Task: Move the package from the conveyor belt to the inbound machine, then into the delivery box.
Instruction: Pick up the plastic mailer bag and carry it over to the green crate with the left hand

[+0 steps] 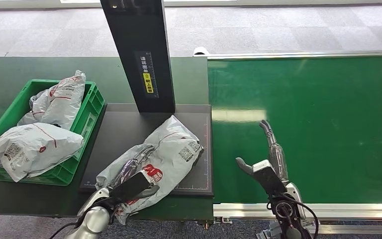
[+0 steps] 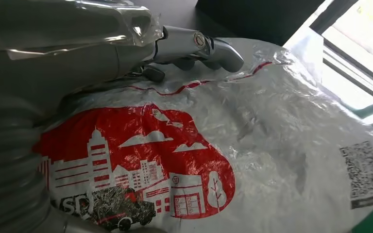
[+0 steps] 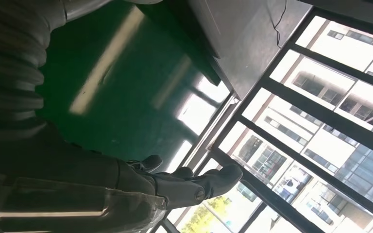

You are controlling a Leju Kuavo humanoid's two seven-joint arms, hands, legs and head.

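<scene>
**Package on the scanner plate, left hand on its near end**

Package [image 1: 161, 157] lies slantwise on the dark plate of the inbound machine [image 1: 114, 144], just in front of the machine's black upright column [image 1: 139, 50]. It is a grey plastic mailer with a red printed picture of buildings and a car on its near half and a small code label near its far end. Its near end hangs past the plate's front edge, toward the robot.

The left hand [image 1: 129, 186] comes in from below and rests on that near end, fingers laid over the bag by the red print. In the left wrist view the index finger is stretched out along the crinkled plastic with darker fingers tucked beneath it; whether the hand truly grips the bag or only presses on it, I cannot tell.

The right hand [image 1: 266, 164] is over the green conveyor belt [image 1: 328, 124], near the belt's front rail, holding nothing. Its fingers are spread, with the thumb out to the side and the others reaching forward.

To the left of the plate stands a green crate [image 1: 92, 102], the delivery box, touching the plate's edge. Two more grey mailers [image 1: 30, 144] lie inside it, one toward the far end and one across the near end.
</scene>
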